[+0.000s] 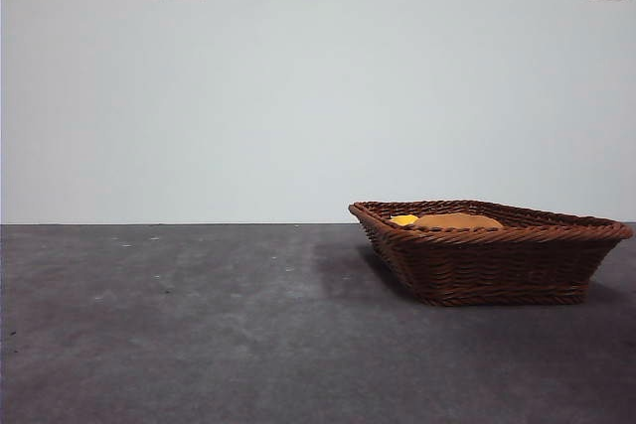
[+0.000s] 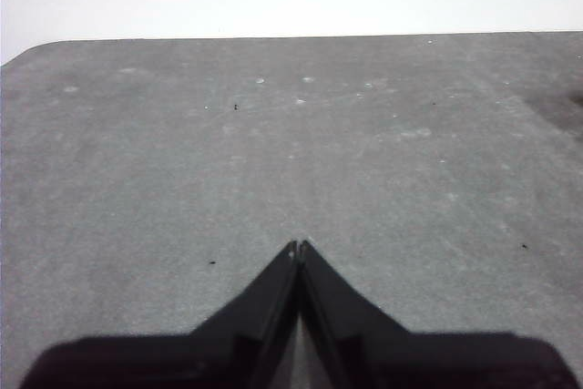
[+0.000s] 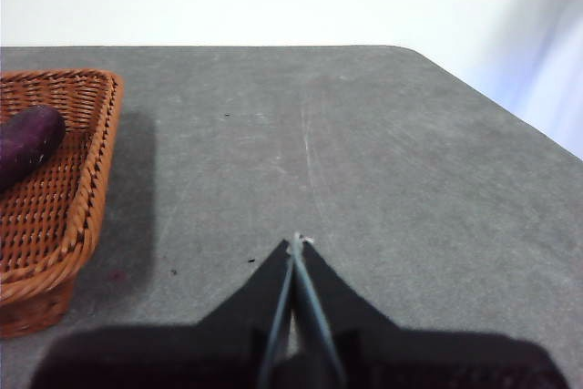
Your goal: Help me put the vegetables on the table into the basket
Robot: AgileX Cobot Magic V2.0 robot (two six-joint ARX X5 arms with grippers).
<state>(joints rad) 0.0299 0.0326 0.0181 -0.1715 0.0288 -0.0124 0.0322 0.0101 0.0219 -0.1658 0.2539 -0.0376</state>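
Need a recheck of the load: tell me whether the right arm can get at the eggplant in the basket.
Probably yes. The eggplant lies uncovered in the open basket, with only bare table between it and the right gripper. Its jaws are shut and would have to open first.

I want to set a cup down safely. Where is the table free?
The dark grey table is bare from the brown wicker basket across to the far side. Only the basket is crowded: tan potato, yellow corn, purple eggplant.
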